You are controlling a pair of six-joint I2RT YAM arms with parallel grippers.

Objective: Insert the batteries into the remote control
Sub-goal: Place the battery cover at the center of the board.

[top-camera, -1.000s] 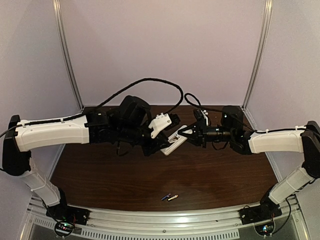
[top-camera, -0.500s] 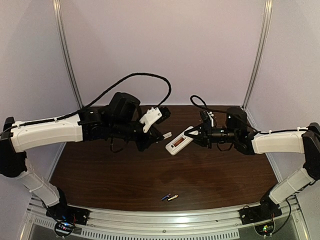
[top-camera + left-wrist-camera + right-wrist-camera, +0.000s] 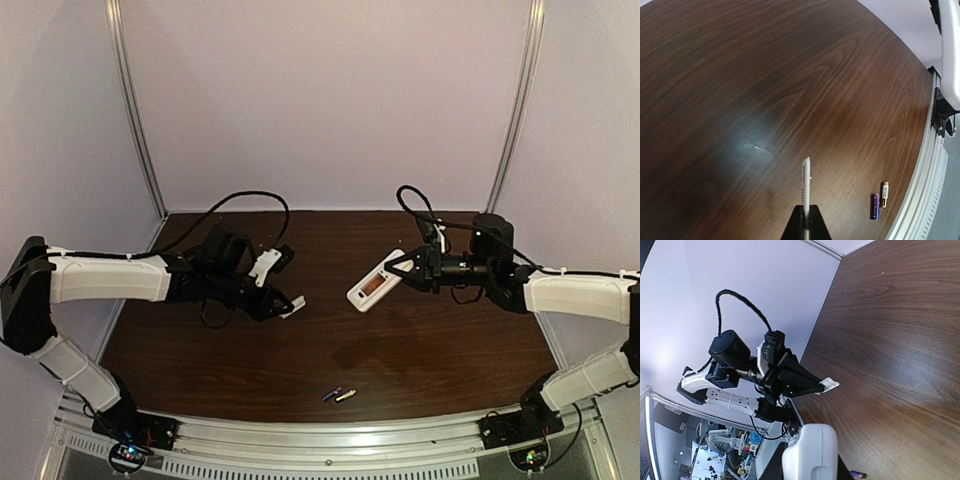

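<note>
The white remote control hangs above the table's middle right, its open battery recess facing up, with my right gripper shut on its far end. In the right wrist view the remote control fills the space between the dark fingers. My left gripper is shut on a thin white cover strip, seen edge-on as the strip in the left wrist view. Two batteries lie side by side near the front edge: a bluish-purple one and a gold one.
The dark wooden table ends at a metal rail along the near edge, just beyond the batteries. White walls with corner posts close the back and sides. A black cable loops over the left arm.
The two grippers have drawn apart. The left one swung left and lower with the cover strip, and the right one backed to the right with the remote. The batteries have not moved.
</note>
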